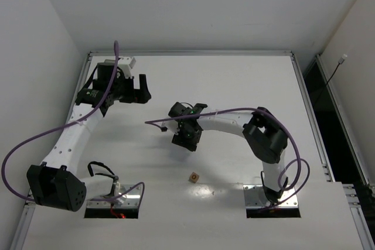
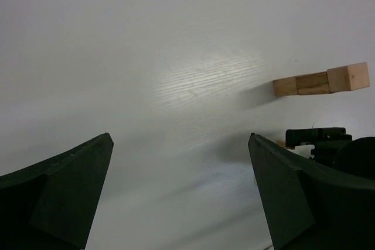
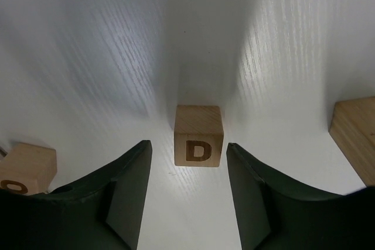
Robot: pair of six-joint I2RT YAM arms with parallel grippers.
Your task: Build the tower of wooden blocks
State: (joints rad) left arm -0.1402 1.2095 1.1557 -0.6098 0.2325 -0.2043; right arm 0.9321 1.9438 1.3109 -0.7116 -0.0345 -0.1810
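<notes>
A tan wood block marked D [image 3: 198, 136] sits on the white table between the fingertips of my right gripper [image 3: 187, 143], with a gap on each side; the jaws are open and touch nothing. A block marked O [image 3: 26, 168] lies at the lower left, and the corner of a larger wooden piece [image 3: 354, 136] shows at the right edge. From above, the right gripper [image 1: 187, 137] points down at mid-table and hides the D block and the larger piece. The O block [image 1: 194, 177] lies nearer the bases. My left gripper [image 2: 179, 136] [image 1: 142, 89] is wide open and empty. Ahead of it, three blocks joined in a line [image 2: 322, 80] appear sideways.
The white table [image 1: 234, 80] has a raised metal rim, with white walls behind and to the left. Purple cables loop from both arms. The right arm's dark wrist [image 2: 328, 139] shows beside the left gripper's right finger.
</notes>
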